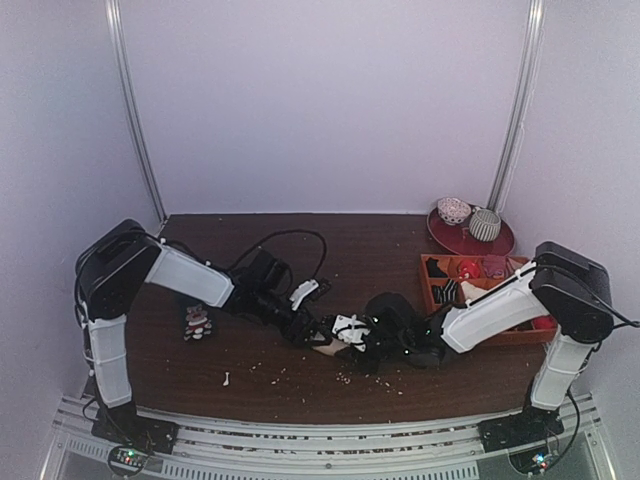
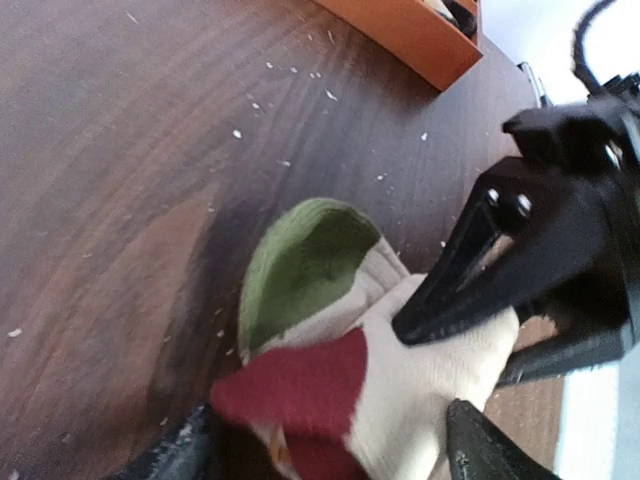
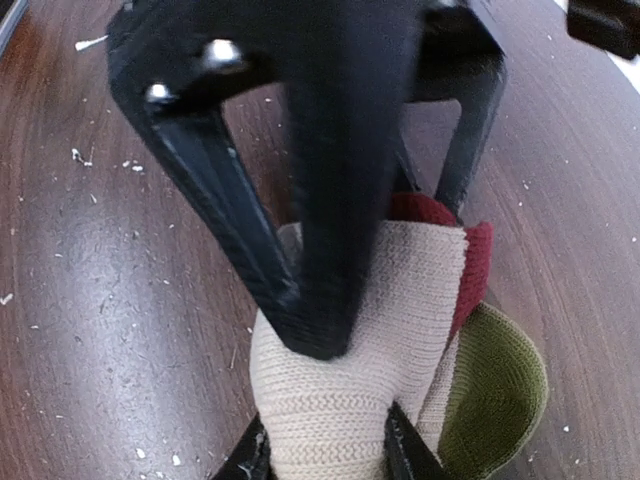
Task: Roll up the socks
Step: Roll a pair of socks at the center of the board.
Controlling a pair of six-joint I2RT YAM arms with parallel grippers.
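The socks (image 1: 327,347) are a bunched cream knit bundle with a dark-red end and a green part, lying at the table's middle front. In the left wrist view the socks (image 2: 420,390) fill the space between my left gripper's (image 2: 340,455) fingers, which press on them from both sides. My right gripper's black fingers (image 2: 470,270) press on them from above right. In the right wrist view the cream socks (image 3: 350,400) sit clamped in my right gripper (image 3: 328,455), with the left gripper's fingers (image 3: 320,200) on top. In the top view the left gripper (image 1: 312,332) and right gripper (image 1: 362,340) meet over the bundle.
An orange tray (image 1: 436,292) with sock bundles stands at the right; its edge shows in the left wrist view (image 2: 400,35). A red plate (image 1: 470,242) holds two rolled bundles at the back right. A small dark red-and-white sock (image 1: 197,322) lies at the left. Lint crumbs (image 1: 345,378) dot the brown table.
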